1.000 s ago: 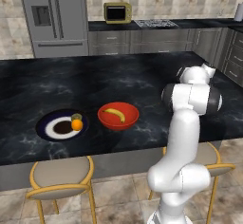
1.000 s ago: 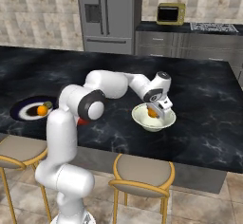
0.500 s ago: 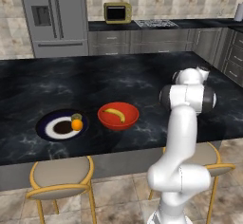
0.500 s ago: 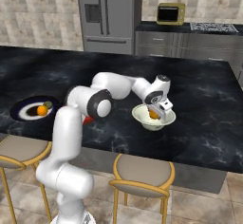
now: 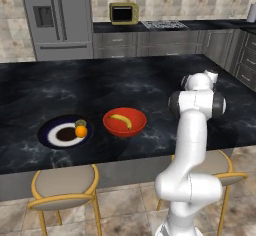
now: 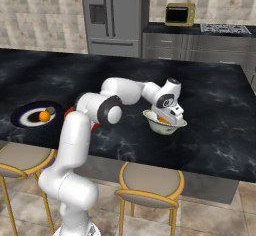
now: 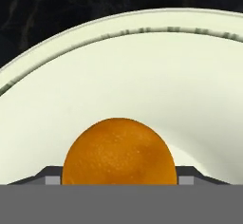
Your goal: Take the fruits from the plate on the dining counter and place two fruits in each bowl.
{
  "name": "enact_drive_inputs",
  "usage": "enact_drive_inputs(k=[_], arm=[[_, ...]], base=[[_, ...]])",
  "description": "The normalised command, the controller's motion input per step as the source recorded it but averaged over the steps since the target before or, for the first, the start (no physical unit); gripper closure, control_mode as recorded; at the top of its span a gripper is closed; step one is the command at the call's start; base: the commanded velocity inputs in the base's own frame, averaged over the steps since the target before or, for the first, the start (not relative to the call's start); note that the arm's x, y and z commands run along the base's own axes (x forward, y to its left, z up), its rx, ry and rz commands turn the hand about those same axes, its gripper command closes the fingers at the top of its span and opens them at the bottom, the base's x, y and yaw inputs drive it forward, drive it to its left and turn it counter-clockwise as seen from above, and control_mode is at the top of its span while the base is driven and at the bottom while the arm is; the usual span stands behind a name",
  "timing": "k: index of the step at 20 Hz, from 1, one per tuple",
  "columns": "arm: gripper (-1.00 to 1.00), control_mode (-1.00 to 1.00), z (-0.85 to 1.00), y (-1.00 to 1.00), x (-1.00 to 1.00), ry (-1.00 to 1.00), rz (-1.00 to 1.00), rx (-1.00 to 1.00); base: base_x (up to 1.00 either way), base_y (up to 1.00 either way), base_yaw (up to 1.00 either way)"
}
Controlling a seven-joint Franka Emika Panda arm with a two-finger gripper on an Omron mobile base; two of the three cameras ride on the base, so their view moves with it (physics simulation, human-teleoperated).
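Risk first, biggest down: dining counter (image 6: 215, 130) is glossy and the cream bowl (image 6: 176, 128) sits loose on it, so a sideways brush from the hand on the way out could shove or tip the bowl, judging by how low the gripper (image 6: 172, 118) hangs over its rim. Next risk: the orange (image 7: 118, 152) lies in the bowl right between the fingertips, jaws look closed with no gap either side, clamped on it as far as I can tell; a fast or tilted lift could nudge it so it rolls up the bowl wall. Arm pose: base at near edge, upper link up, elbow bent, forearm reaching right across the counter, wrist pitched down into the bowl. Task state: banana (image 5: 121, 120) in the red bowl (image 5: 125, 122); second orange (image 5: 81, 131) and green fruit (image 5: 80, 123) touching on the plate (image 5: 50, 132), far left. Smallest risk: those two so close together invite a double contact on the next pick.
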Motion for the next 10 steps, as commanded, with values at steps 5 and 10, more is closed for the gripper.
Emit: enact_drive_inputs(k=[5, 10], arm=[[-1.00, -1.00, 0.04, -0.01, -0.15, 0.00, 0.00, 0.00], [-1.00, -1.00, 0.20, 0.01, -0.20, 0.00, 0.00, 0.00]], base=[[0.00, 0.00, 0.00], [0.00, 0.00, 0.00]])
